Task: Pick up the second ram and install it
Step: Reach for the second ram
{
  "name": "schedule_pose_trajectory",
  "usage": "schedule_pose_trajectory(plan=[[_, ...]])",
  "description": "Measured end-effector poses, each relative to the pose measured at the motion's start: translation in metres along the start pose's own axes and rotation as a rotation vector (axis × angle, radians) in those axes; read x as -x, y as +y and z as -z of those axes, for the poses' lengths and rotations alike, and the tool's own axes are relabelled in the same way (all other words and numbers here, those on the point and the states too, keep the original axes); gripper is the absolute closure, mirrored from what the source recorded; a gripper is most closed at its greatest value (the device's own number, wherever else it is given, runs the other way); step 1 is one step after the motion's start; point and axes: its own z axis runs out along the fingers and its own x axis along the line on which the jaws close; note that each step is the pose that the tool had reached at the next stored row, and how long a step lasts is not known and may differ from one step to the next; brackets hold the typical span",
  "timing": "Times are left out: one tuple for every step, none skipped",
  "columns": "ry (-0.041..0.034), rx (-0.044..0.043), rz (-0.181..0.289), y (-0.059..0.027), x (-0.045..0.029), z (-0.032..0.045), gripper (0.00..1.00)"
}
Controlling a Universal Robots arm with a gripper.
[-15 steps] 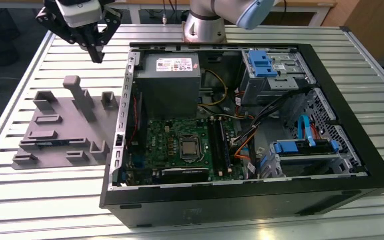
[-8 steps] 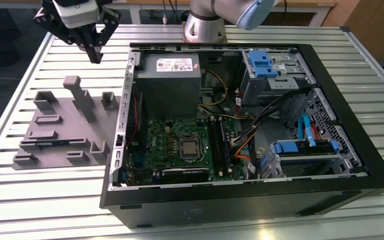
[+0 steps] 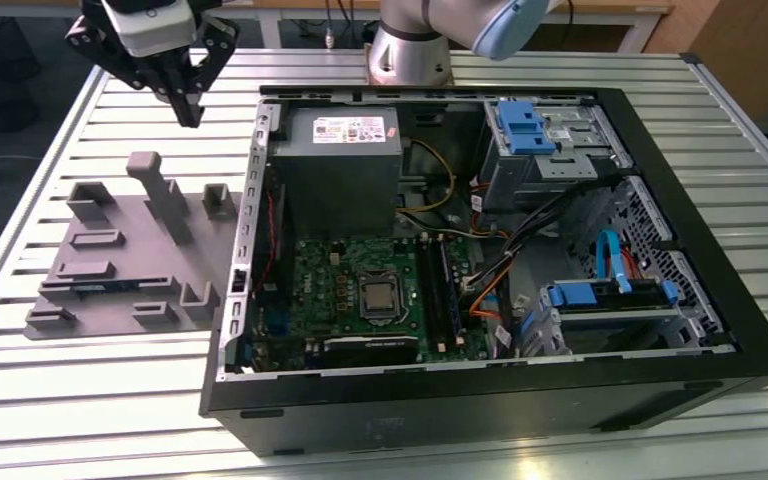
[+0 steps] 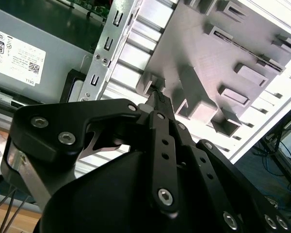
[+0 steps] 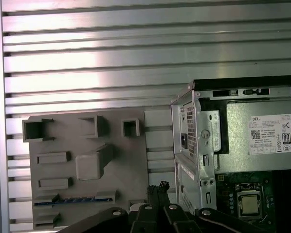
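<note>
Target in sight: the second ram (image 5: 72,200), a slim, long blue-green circuit-board stick, stands on edge in a narrow slot of the matte grey plastic tray (image 5: 131,160). From the first wrist view I see just its thin top edge, a blue line between grey walls. The tray is a flat slab studded with square blocks and pockets. It lies on the ribbed aluminium slat table (image 3: 91,400), just beside the open black metal computer case (image 3: 491,400), on the exterior view's left. Inside the case lie the square green motherboard (image 3: 344,270) and the smooth grey steel power supply box (image 3: 337,160). My black pincer (image 3: 192,112) hangs in the air above the table, well apart from the stick, its fingers together on nothing.
</note>
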Motion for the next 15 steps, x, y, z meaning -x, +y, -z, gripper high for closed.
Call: schedule_pose_trajectory(plan=[[0.0, 0.0, 0.0, 0.0, 0.0, 0.0, 0.89], [-0.0001, 0.0, 0.0, 0.0, 0.0, 0.0, 0.89], [0.0, 0.0001, 0.0, 0.0, -0.0001, 0.0, 0.89], [0.0, 0.0, 0.0, 0.0, -0.0003, 0.0, 0.89], [0.0, 0.0, 0.0, -0.0001, -0.0009, 0.0, 0.89], [-0.0001, 0.0, 0.0, -0.0002, -0.0021, 0.0, 0.89], [0.0, 0.0, 0.0, -0.0003, -0.0037, 0.0, 0.89], [0.0001, -0.0001, 0.0, -0.0004, -0.0056, 0.0, 0.89], [0.0001, -0.0001, 0.0, -0.0006, -0.0074, -0.0002, 0.89], [0.0, 0.0, 0.0, -0.0007, -0.0088, -0.0003, 0.89], [0.0, 0.0, 0.0, -0.0008, -0.0101, -0.0005, 0.89], [0.0, 0.0, 0.0, -0.0009, -0.0112, -0.0007, 0.89], [-0.0001, 0.0001, 0.0, -0.001, -0.0124, -0.0009, 0.89], [0.0, 0.0, 0.0, -0.0011, -0.0137, -0.001, 0.89], [0.0, 0.0, 0.0, -0.0012, -0.0151, -0.0012, 0.89]])
